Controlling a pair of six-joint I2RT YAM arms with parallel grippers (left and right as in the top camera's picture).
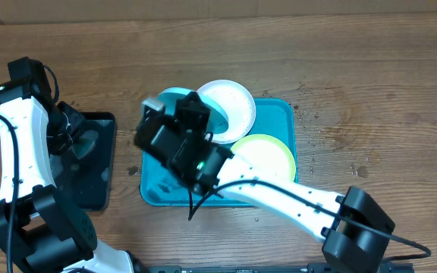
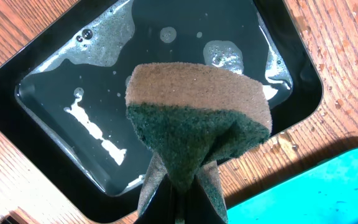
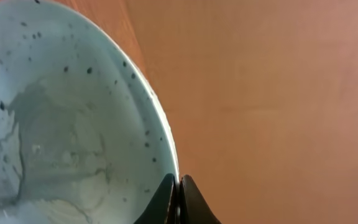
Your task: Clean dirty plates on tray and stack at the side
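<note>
- The light blue plate (image 1: 171, 95) lies mostly hidden beneath the right arm (image 1: 271, 193).
- The sponge (image 2: 197, 118) is pinched between the left gripper (image 2: 179, 196) fingertips, cropped at 6 o'clock.
- The tray (image 2: 328, 186) is cropped at 4 o'clock.

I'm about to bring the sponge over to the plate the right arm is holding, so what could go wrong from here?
1. The right jaws pinch the light blue plate only at its rim; pressure from the sponge could pivot it or slip it free.
2. Seen from overhead, it overlaps the white plate and may knock it.
3. The sponge, above soapy water in the black tray, may drip on the table in transit.
</note>
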